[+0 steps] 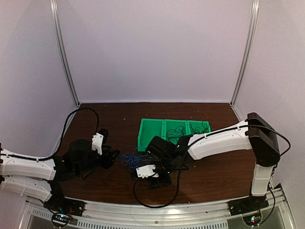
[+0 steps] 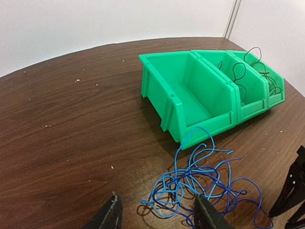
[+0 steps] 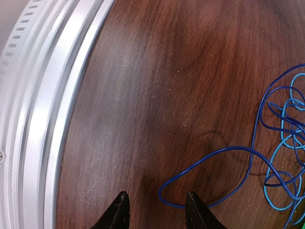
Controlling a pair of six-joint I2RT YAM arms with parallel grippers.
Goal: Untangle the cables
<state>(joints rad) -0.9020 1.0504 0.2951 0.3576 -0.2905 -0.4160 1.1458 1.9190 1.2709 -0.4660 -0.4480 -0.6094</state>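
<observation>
A tangle of light and dark blue cables (image 2: 200,179) lies on the brown table, just in front of the green bins (image 2: 190,93). It also shows in the top view (image 1: 129,160). My left gripper (image 2: 159,217) is open, well above the table, with the near edge of the tangle between its fingertips; in the top view it (image 1: 112,157) is left of the tangle. My right gripper (image 3: 156,210) is open over the table. The end of a dark blue loop (image 3: 200,161) lies between its fingertips, near the right one. Black cables (image 2: 238,76) lie in the two farther bins.
Three joined green bins (image 1: 157,129) stand at the table's middle; the nearest compartment holds nothing. The aluminium rail (image 3: 43,119) of the table's near edge runs left of my right gripper. Part of the right arm (image 2: 293,195) is at the tangle's right.
</observation>
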